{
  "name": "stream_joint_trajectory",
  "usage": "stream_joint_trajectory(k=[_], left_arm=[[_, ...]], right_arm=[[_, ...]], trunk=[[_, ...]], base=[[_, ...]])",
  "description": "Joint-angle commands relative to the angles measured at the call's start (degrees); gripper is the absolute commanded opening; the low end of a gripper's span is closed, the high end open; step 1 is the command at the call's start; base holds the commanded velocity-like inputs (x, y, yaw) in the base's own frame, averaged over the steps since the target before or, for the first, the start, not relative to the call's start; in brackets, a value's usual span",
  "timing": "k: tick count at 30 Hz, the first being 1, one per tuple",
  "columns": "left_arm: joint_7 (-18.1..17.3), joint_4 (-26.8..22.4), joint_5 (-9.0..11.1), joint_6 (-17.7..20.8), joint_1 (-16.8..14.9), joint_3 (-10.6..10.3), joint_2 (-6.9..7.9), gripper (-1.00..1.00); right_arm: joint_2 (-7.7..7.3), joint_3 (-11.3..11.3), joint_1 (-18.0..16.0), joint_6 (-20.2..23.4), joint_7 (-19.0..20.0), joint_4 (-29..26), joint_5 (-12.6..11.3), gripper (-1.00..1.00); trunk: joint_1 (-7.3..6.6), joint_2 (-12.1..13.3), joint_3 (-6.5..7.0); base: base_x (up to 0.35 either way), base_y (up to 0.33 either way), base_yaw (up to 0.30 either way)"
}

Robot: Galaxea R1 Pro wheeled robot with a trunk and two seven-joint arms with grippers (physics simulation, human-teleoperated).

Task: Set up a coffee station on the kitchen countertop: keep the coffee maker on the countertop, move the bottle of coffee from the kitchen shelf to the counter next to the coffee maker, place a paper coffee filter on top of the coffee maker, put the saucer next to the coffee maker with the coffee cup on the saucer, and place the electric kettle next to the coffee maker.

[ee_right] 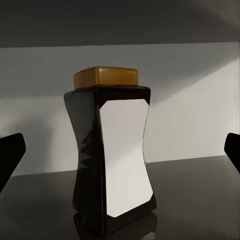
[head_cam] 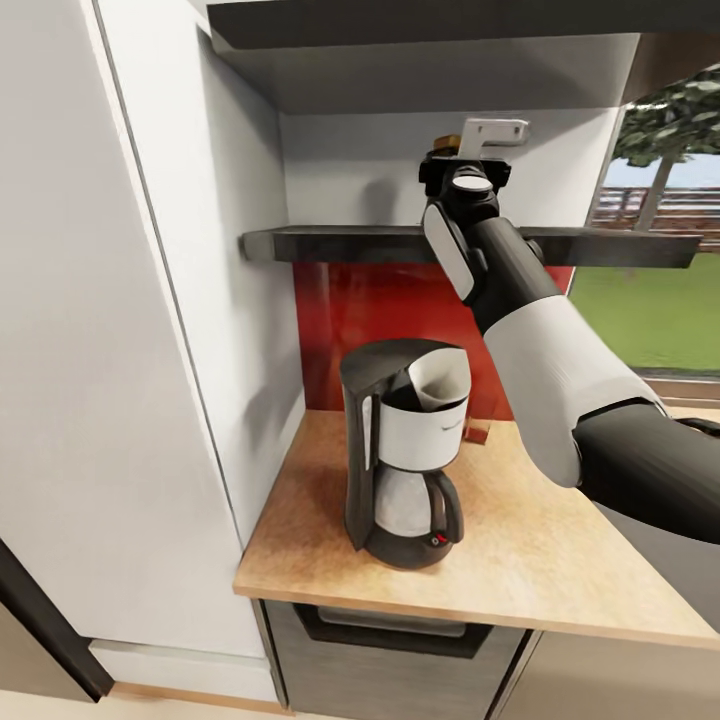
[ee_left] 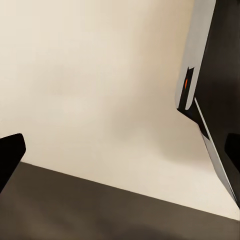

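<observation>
The right gripper is spread wide, fingertips flanking the bottle of coffee standing upright on the kitchen shelf. It looks rigid, glossy and probably slippery, so its narrowed waist seems the surest hold.

Coffee maker: black body, white-silver upper part, carafe below, red switch; upright near the left end of the light wood-grain worktop. White paper coffee filter sits tilted in its top. Bottle of coffee: dark waisted jar, amber lid, white label, upright on the dark shelf.
</observation>
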Motion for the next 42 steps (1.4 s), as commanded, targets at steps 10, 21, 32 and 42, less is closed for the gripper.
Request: stream_joint_trajectory(k=[10,21,32,42], left_arm=[[0.06,0.06,0.40,0.09,-0.07,-0.06,0.11,1.00],[0.06,0.06,0.40,0.09,-0.07,-0.06,0.09,1.00],[0.06,0.06,0.39,0.09,-0.07,-0.06,0.07,1.00],[0.06,0.06,0.40,0.09,-0.07,-0.06,0.06,1.00]], right_arm=[[0.00,0.15,-0.08,0.22,-0.40,1.41,-0.34,1.00],[0.00,0.16,-0.08,0.22,-0.40,1.34,-0.36,1.00],[0.00,0.16,-0.08,0.22,-0.40,1.34,-0.37,1.00],[0.00,0.08,-0.08,0.22,-0.40,1.34,-0.36,1.00]], trunk=[[0.04,-0.13,-0.13],[0.04,-0.13,-0.13],[0.04,-0.13,-0.13],[0.04,-0.13,-0.13]], base=[[0.124,0.025,0.000],[0.050,0.020,0.000],[0.164,0.000,0.000],[0.072,-0.029,0.000]])
